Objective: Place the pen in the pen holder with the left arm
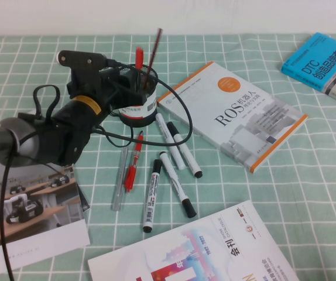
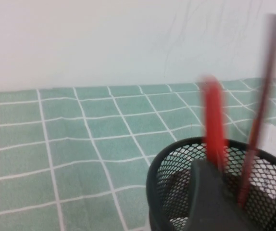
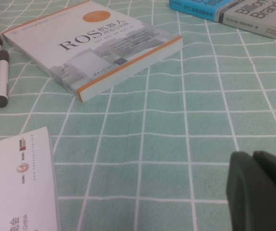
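Since the pen [image 1: 139,60] stands inside the pen holder [image 1: 136,105], your left tool [image 1: 121,88] beside it looks spread; right tool's [image 3: 260,190] fingers sit pressed together, parked.

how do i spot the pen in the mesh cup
Left of the white ROS book stands the black mesh pen holder, the left gripper close beside it; the right gripper hangs over green checked cloth near that book. The pen is the thick bright-red tip poking up, beside a thinner, taller dark-red stick.
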